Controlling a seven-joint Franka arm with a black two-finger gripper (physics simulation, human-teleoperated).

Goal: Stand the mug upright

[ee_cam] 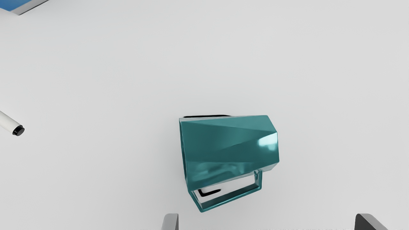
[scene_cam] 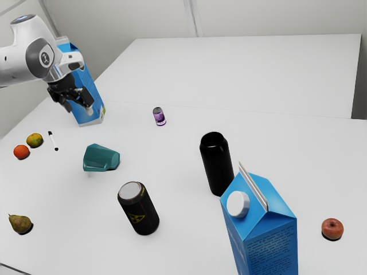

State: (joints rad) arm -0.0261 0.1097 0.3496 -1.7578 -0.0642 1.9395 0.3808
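My gripper (scene_cam: 79,107) hangs above the table at the exterior view's upper left, in front of a blue carton. In the wrist view the gripper (ee_cam: 266,222) is open, its two fingers wide apart with nothing between them. The teal faceted mug (scene_cam: 100,158) lies on its side on the white table, apart from the gripper. Seen from the hand, the mug (ee_cam: 230,147) has its angular handle out to one side, toward the fingertips, and its base end is the narrower one.
Near the mug stand a dark can (scene_cam: 139,209) and a black bottle (scene_cam: 218,163). A marker (scene_cam: 53,141), an orange (scene_cam: 21,152), a pear (scene_cam: 20,223) and a purple-labelled bottle (scene_cam: 159,116) lie around. Blue cartons stand behind the gripper (scene_cam: 87,97) and at the front (scene_cam: 264,240).
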